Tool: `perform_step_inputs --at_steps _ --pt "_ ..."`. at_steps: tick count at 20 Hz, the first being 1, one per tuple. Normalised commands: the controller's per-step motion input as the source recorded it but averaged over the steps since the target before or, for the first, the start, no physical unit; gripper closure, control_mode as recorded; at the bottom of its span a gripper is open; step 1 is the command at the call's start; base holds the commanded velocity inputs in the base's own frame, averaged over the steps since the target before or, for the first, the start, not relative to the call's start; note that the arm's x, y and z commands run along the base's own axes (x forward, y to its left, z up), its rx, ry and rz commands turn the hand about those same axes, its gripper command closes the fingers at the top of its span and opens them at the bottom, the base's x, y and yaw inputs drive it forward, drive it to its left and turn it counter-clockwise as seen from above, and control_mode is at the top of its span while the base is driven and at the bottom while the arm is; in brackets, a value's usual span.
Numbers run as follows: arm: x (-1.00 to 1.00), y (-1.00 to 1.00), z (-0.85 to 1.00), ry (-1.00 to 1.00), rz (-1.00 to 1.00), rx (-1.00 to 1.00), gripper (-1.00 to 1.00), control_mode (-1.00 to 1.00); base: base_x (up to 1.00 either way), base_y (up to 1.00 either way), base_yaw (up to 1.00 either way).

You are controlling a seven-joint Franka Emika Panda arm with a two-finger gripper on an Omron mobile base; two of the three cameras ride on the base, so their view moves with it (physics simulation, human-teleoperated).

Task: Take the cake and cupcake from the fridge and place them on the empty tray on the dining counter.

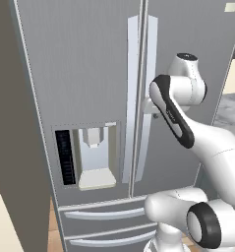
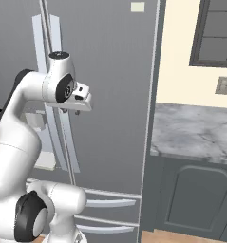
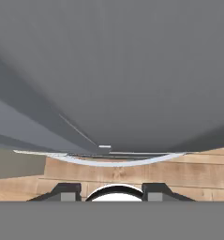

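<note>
The grey steel fridge [image 1: 89, 74] [image 2: 115, 71] stands shut, both doors closed, so the cake and cupcake are hidden. My gripper [image 2: 70, 112] hangs close in front of the right door, just beside its long pale handle [image 1: 149, 49] [image 2: 53, 33], and points down. In the hand view the gripper [image 3: 111, 192] looks down the door face [image 3: 132, 70]; its fingertips [image 3: 69, 192] stand apart with nothing between them. The tray and the dining counter are out of view.
Two drawers with curved handles [image 1: 104, 214] [image 3: 113, 162] sit below the doors, above a wooden floor [image 3: 132, 176]. A water dispenser [image 1: 92, 155] is set in the left door. A grey-white marbled counter [image 2: 195, 128] on dark cabinets adjoins the fridge's right side. A dark panel [image 1: 6, 123] flanks its left.
</note>
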Motion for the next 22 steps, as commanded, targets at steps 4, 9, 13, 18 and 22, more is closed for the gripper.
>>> perform_step_inputs --at_steps 4,9,13,18,22 --pt "-0.21 0.00 -0.05 -0.06 0.00 0.00 -1.00 -1.00 0.00 0.00 0.00" --pt "-0.34 0.00 -0.19 -0.15 0.00 0.00 -1.00 -1.00 0.00 0.00 0.00" --pt "-0.29 0.06 -0.10 -0.20 0.00 0.00 -1.00 -1.00 0.00 0.00 0.00" --pt "-0.29 0.15 -0.10 -0.18 0.00 0.00 -1.00 -1.00 0.00 0.00 0.00" --pt "-0.29 0.13 -0.14 -0.17 0.00 0.00 -1.00 -1.00 0.00 0.00 0.00"
